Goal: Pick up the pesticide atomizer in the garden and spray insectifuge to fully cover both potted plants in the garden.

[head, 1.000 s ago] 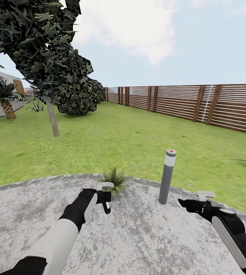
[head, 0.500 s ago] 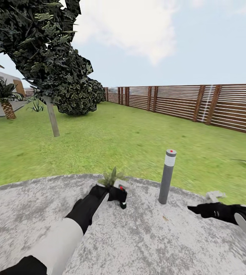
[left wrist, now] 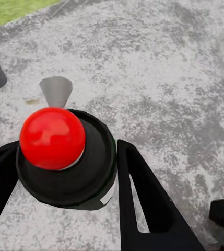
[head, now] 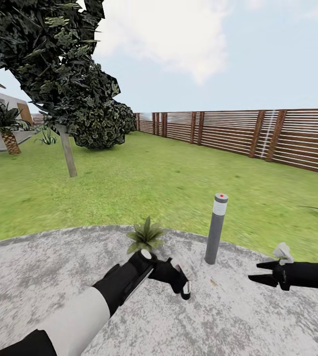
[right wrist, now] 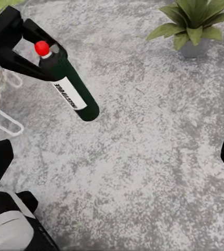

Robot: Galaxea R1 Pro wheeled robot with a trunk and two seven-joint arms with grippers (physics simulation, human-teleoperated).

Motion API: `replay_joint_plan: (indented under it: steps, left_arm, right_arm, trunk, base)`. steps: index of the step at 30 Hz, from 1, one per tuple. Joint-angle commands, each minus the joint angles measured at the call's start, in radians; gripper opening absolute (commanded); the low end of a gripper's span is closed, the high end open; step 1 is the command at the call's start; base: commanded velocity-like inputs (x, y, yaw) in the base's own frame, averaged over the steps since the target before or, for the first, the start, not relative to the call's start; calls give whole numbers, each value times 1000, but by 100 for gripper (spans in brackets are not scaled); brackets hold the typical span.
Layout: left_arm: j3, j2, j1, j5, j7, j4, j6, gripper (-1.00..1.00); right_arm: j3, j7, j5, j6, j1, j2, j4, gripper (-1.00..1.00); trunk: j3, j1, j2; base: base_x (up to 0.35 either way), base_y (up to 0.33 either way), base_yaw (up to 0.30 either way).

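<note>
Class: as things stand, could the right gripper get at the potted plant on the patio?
Probably yes: the right gripper is open and empty, and bare paving lies between it and the potted plant; the left gripper holds the pesticide atomizer off to one side.

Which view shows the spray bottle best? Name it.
The right wrist view: the whole spray bottle, label and red cap, held in the left pincer. The left wrist view gives just its cap end; the head view a small tip.
</note>
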Motion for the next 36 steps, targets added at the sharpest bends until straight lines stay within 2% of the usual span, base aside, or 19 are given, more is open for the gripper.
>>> replay_joint_plan:
  steps: [1,2,3,4,7,14,18,30,36]
  left_arm:
    - [-27,0,-1,-2,-11,-1,-9,-100]
    - [-61,1,-1,-5,-20,0,-25,-100]
    - [-119,1,-1,-7,-31,0,-46,-100]
    - [-154,1,-1,-8,-35,0,-56,-100]
    - [-209,0,-1,-7,-42,1,-72,-100]
    - [-228,-8,-1,-5,-45,1,-77,-100]
    - [-229,-26,-1,-4,-63,-1,-80,-100]
    - [-230,-26,-1,-2,-74,-3,-115,-100]
    - [-230,-26,-1,11,-72,-25,-118,-100]
  right_arm:
    - [1,16,-5,5,-1,-3,0,-100]
    - [0,35,-5,5,-1,-4,0,-100]
    - [-6,69,-5,5,-1,-6,0,-100]
    - [-12,89,-5,4,-1,-9,0,-100]
    - [-32,118,-4,4,-1,-12,-1,-100]
    - [-39,126,-5,5,-1,-12,-28,-100]
    - [-39,126,-5,6,-1,-12,-30,-100]
    - [-37,126,-5,7,-1,-7,-33,-100]
    - [-35,126,-5,7,-1,-7,-33,-100]
  trunk:
    - [-1,0,-1]
    - [-1,0,-1]
    - [-1,0,-1]
    - [-1,0,-1]
    - [-1,0,-1]
    - [-1,0,-1]
    - [-1,0,-1]
    - [-1,0,-1]
    - [-1,0,-1]
  base:
    - [0,0,0]
    - [0,0,0]
    - [0,0,0]
    - [0,0,0]
    - [0,0,0]
    - [0,0,0]
    - [0,0,0]
    - [0,0,0]
    - [0,0,0]
